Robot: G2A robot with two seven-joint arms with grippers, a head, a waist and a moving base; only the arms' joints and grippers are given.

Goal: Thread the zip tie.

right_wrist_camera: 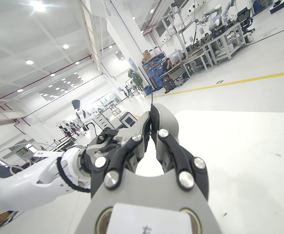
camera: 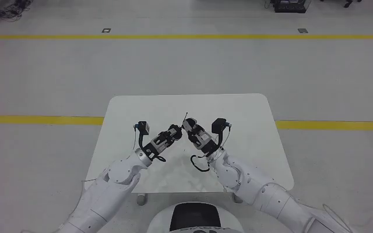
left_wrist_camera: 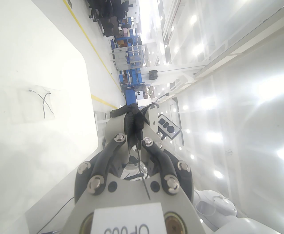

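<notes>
L gripper and R gripper meet tip to tip above the table's middle. Both are pinched on the zip tie, whose end pokes past the R tips. We judge it light, springy, slick: grip the strap close behind its tip.

We are in a large robotics lab or workshop hall. The pale polished floor carries yellow lines, and a high ceiling holds rows of lamps. Across the hall we see metal workbenches loaded with equipment, blue racks of storage bins, robot arms above a bench, and a white humanoid robot. Our white desk stands on the open floor.
</notes>
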